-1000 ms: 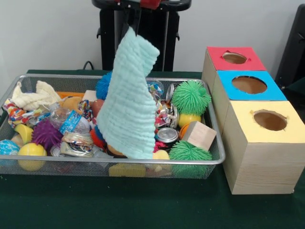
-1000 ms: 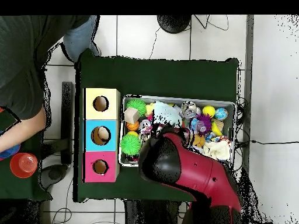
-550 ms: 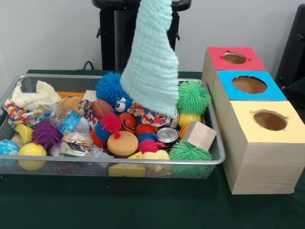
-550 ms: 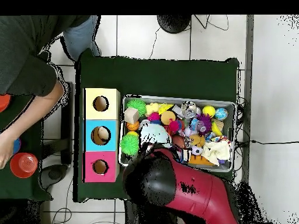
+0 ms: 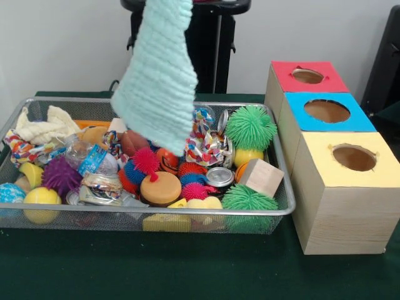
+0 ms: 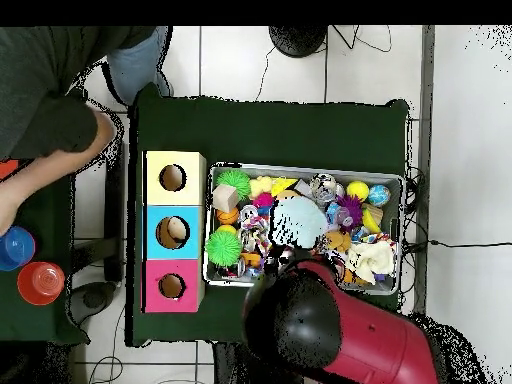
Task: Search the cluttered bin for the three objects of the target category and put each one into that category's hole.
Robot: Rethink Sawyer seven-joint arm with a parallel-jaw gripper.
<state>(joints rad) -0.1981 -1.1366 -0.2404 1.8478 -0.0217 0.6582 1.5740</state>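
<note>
Green table (image 5: 187,275): cloth (image 5: 156,75) hangs over bin (image 5: 282,194) (gripper hidden).

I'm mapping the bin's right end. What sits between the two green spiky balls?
In the front view, a yellow ball and a wooden block lie between the upper green spiky ball and the lower green spiky ball.

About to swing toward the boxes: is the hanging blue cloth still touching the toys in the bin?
Cannot tell. In the front view the light blue cloth hangs from above, and its lower edge overlaps the toys in the wire bin, showing no clear gap or contact.
</note>
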